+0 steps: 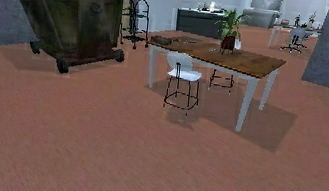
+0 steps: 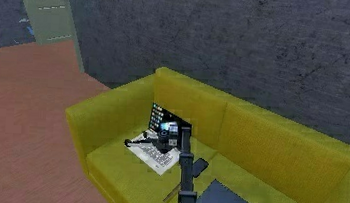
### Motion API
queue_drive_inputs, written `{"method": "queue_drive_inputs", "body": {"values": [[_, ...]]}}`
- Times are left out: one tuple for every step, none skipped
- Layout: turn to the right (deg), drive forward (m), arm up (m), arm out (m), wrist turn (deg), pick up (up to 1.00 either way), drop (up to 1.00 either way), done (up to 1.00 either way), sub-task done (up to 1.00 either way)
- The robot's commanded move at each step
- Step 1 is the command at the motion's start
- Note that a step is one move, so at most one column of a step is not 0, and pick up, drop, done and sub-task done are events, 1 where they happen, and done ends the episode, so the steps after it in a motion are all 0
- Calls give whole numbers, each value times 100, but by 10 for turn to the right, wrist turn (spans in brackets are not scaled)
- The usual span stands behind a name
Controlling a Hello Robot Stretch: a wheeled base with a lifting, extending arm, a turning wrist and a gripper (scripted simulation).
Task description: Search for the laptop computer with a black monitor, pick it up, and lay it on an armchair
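- We see a dark grey wall (image 2: 236, 43) rising behind the yellow sofa (image 2: 266, 139), which is a long seat with a low back rather than a single armchair.
- In the forward view we see a dark wheeled bin cart (image 1: 74, 25) and a wood-topped counter (image 1: 251, 64) on white legs, with a white chair (image 1: 182, 80) drawn up to it.
- A pale door (image 2: 47, 18) stands beyond the sofa's end, past the armrest.
- The robot's dark arm (image 2: 186, 180) crosses the sofa's front edge and ends over the seat cushion.
- A dark flat thing (image 2: 223, 200) lies on the sofa seat just beside the arm; we cannot make out what it is.
- The laptop (image 2: 156, 157) sits on the sofa seat near the armrest end. It looks open to us, with a pale base flat on the cushion and a black screen upright towards the sofa back.
- The pincer (image 2: 136, 142) is at the laptop, above the sofa seat. We cannot tell whether its fingers are apart or together, or whether it holds anything.
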Motion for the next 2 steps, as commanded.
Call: {"method": "queue_drive_inputs", "body": {"values": [[0,0,0,0,330,0,0,0,0],[0,0,-30,0,0,0,0,0,0]]}}
